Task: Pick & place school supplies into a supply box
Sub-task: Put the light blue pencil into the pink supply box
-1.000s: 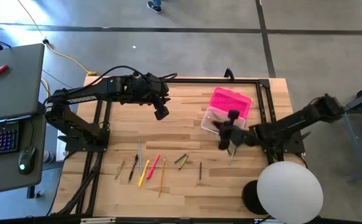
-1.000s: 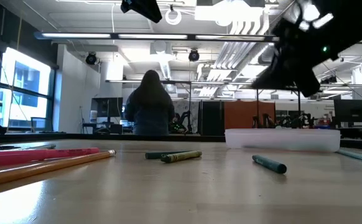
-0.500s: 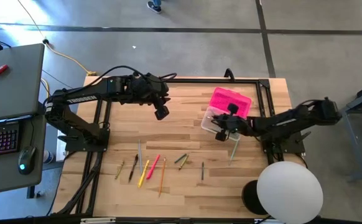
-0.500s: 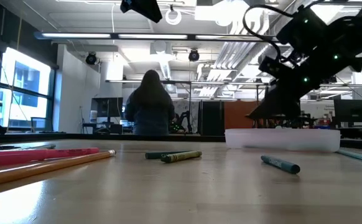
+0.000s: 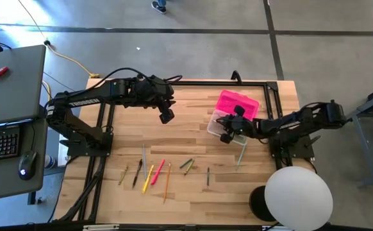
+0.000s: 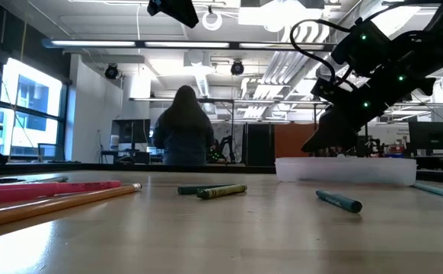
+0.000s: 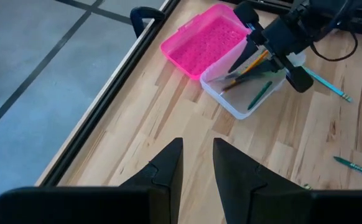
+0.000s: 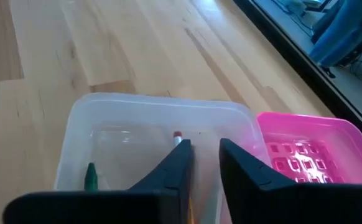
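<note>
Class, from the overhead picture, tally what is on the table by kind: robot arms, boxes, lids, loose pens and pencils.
Robot arms: 2, left arm and right arm
Clear box: 1
Pink lid: 1
Loose pens and pencils: about 10
Total: about 14

Left gripper (image 5: 166, 116): held high, jaws slightly parted, nothing gripped.
Right gripper (image 5: 227, 136): lowered, tilted downward, jaws slightly parted.

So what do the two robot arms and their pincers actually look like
Both arms are dark, jointed segments. The left pincer ends in two black, wedge-shaped fingers, and the right pincer matches it. A black cable loops along the right arm, which shows small green lights. Pale markings are visible on the left forearm.
</note>
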Action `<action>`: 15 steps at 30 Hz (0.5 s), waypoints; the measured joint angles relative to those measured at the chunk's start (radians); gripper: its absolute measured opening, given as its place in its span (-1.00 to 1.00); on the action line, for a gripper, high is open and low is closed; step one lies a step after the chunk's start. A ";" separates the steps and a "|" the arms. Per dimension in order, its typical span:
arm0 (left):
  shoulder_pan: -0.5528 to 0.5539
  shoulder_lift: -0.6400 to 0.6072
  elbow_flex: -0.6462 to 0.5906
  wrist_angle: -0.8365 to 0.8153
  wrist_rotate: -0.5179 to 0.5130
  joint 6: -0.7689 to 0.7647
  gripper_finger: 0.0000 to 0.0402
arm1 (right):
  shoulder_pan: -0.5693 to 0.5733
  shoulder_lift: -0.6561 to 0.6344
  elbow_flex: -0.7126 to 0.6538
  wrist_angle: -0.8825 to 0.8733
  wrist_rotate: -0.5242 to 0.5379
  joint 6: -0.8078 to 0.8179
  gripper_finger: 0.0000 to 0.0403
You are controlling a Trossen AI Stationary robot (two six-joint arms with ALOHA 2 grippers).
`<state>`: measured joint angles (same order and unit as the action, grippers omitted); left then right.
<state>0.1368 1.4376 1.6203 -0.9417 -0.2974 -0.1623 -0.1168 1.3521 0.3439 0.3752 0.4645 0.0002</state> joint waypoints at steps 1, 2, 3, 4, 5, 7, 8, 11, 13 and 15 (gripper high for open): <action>0.000 0.000 0.000 0.000 0.000 0.000 -0.40 | -0.003 0.000 0.000 0.000 0.000 0.000 -0.65; 0.000 0.000 0.000 0.000 0.000 0.000 -0.40 | -0.005 0.000 0.000 0.000 0.000 0.000 -0.62; 0.000 0.000 0.000 0.000 0.000 0.000 -0.40 | -0.008 0.000 0.000 0.000 -0.002 0.000 -0.60; 0.000 0.000 0.000 0.000 0.000 0.000 -0.40 | -0.009 0.000 0.000 0.001 -0.004 0.003 -0.58; 0.000 0.000 0.000 0.000 0.000 0.000 -0.40 | -0.009 0.000 0.000 0.001 -0.007 0.014 -0.56; 0.000 0.000 0.000 0.000 0.000 0.000 -0.40 | -0.007 0.000 0.000 0.009 -0.010 0.043 -0.52; 0.000 0.000 0.000 0.000 0.001 0.000 -0.40 | -0.007 0.000 0.000 0.017 -0.010 0.050 -0.50; 0.000 0.000 0.000 0.000 0.001 0.000 -0.40 | -0.007 0.000 0.000 0.050 -0.011 0.043 -0.45; 0.000 0.000 0.000 0.000 0.001 0.000 -0.40 | -0.007 0.000 0.000 0.087 -0.024 0.040 -0.44; 0.000 0.000 0.000 0.000 0.001 0.000 -0.40 | -0.008 0.000 0.000 0.109 -0.082 0.029 -0.43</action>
<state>0.1368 1.4376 1.6203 -0.9413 -0.2962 -0.1623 -0.1245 1.3518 0.3443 0.4845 0.3822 0.0294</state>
